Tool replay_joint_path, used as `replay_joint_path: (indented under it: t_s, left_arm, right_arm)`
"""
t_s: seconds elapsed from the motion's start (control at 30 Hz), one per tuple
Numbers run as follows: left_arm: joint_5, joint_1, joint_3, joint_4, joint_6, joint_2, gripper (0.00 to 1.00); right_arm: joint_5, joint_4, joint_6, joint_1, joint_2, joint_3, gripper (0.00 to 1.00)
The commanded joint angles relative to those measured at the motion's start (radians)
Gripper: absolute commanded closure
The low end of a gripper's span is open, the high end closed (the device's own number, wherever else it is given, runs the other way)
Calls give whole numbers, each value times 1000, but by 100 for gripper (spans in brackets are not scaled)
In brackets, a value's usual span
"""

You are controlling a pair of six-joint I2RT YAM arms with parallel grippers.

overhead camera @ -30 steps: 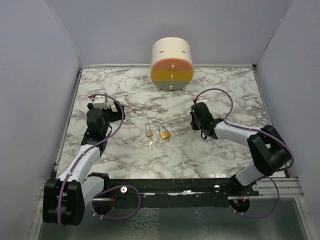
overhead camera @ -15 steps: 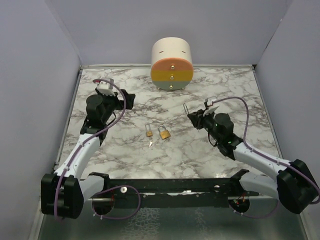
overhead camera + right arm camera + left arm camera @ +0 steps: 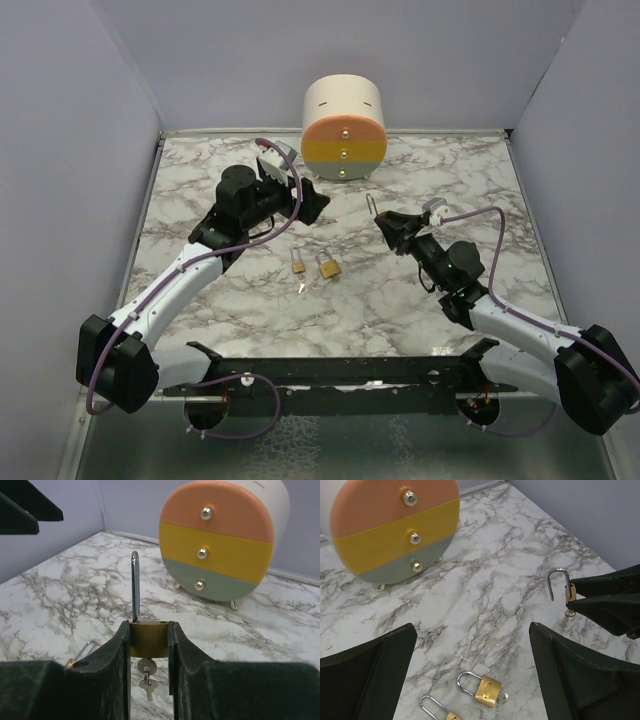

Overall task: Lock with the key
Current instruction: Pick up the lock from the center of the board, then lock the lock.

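Observation:
My right gripper [image 3: 388,224] is shut on the brass body of a padlock [image 3: 148,638] and holds it above the table. Its steel shackle [image 3: 372,206] stands up and is open. A key [image 3: 146,667] sits in the bottom of the lock, with a second key hanging from it. The same padlock shows in the left wrist view [image 3: 568,591]. My left gripper [image 3: 306,203] is open and empty, hovering left of the held lock. Two more padlocks [image 3: 298,262] [image 3: 328,266] lie on the marble below it, also visible in the left wrist view [image 3: 487,690].
A round drawer unit [image 3: 344,130] with orange, yellow and grey-green fronts stands at the back middle. A small loose key [image 3: 303,288] lies just in front of the two padlocks. Grey walls close in the table on the left, right and back.
My left arm has swung right and forward, from the left side to the middle of the table. My right arm has unfolded and raised the padlock with its shackle up.

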Motion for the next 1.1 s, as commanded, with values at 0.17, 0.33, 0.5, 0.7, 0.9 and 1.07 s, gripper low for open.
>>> replay_joint_path:
  t_s: [0.17, 0.33, 0.5, 0.7, 0.9, 1.07]
  left_arm:
    - [184, -65, -2, 178, -164, 0, 8]
    - [228, -131, 36, 181, -183, 15, 17]
    - [282, -198, 49, 163, -140, 30, 31]
    - [247, -210, 28, 161, -129, 27, 70]
    - [263, -218, 85, 166, -140, 76, 62]
    - [263, -229, 142, 167, -149, 139, 52]
  right_arm:
    - [-60, 151, -73, 5, -21, 9, 99]
    - [-63, 164, -70, 6, -32, -6, 99]
    - [-69, 155, -54, 5, -42, -2, 99]
    - [-89, 110, -39, 4, -77, 0, 99]
    - [-91, 89, -46, 4, -105, -6, 99]
    - [-107, 83, -46, 4, -102, -2, 99]
